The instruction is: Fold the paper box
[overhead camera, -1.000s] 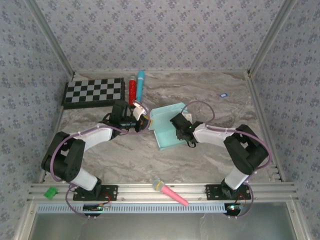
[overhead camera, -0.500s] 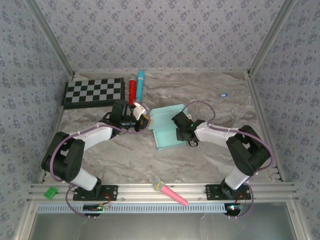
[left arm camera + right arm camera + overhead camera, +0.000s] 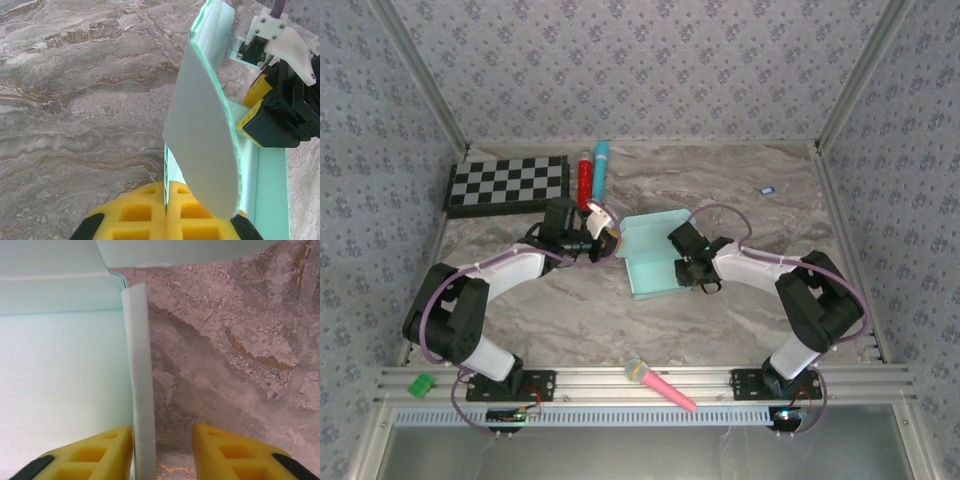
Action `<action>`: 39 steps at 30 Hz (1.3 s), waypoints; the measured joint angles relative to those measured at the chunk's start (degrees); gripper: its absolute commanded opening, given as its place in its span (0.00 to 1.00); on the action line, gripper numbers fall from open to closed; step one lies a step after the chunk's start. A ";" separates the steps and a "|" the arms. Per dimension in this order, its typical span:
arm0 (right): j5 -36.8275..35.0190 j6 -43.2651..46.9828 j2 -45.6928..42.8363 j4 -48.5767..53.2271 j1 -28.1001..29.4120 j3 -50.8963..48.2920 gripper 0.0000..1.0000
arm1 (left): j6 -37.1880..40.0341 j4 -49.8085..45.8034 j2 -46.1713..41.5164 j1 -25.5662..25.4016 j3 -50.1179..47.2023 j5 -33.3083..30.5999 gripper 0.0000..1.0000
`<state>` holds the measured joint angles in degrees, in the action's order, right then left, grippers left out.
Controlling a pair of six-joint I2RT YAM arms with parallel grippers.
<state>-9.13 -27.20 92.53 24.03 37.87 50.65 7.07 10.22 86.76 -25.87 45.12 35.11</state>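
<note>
The left gripper (image 3: 166, 202) clenches an edge of the pale mint-blue thin cardboard paper box (image 3: 646, 265). The right gripper (image 3: 162, 440) stands parted astride its raised flap (image 3: 139, 370)

The right wrist view apparently crops most of the paper box (image 3: 55, 380).

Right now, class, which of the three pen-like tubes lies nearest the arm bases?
The pink tube with the grey cap, on the near rail; the red tube and cyan tube lie far back beside the checkerboard.
</note>
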 measured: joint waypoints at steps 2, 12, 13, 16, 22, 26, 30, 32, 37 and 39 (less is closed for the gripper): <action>-0.04 0.33 0.17 0.20 -0.02 0.22 0.31 | 0.00 -0.11 0.00 0.00 0.00 0.00 0.00; -1.84 0.96 2.43 0.39 0.44 1.86 0.22 | 0.00 -0.17 0.00 0.00 0.09 0.02 0.00; -2.19 0.96 2.56 0.55 0.61 2.01 0.21 | 0.00 -0.17 0.00 0.00 0.11 0.02 0.00; -3.34 0.94 3.06 1.14 1.27 2.56 0.18 | 0.00 -0.17 0.00 0.00 0.11 0.00 0.00; -5.57 0.85 4.22 2.95 2.49 4.07 0.15 | 0.02 -0.26 0.00 0.00 0.13 -0.02 0.00; -7.43 0.46 5.64 4.74 3.32 5.68 0.15 | 0.02 -0.66 0.02 0.00 0.15 -0.20 0.00; -9.44 -0.37 6.95 6.51 4.22 7.15 0.14 | 0.17 -0.68 0.04 0.00 0.15 -0.37 0.00; -10.10 -0.63 7.41 7.19 4.57 7.63 0.14 | 0.39 -0.79 0.04 0.00 0.15 -0.46 0.00; -11.47 -1.55 8.09 8.15 5.20 8.28 0.11 | 0.46 -1.05 0.04 0.00 0.15 -0.74 0.00; -11.72 -1.92 8.26 8.50 5.31 8.52 0.11 | 0.55 -1.07 0.04 0.00 0.15 -0.90 0.00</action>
<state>-20.84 -29.12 100.79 32.53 43.18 59.18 7.62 9.15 86.80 -25.87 45.28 34.22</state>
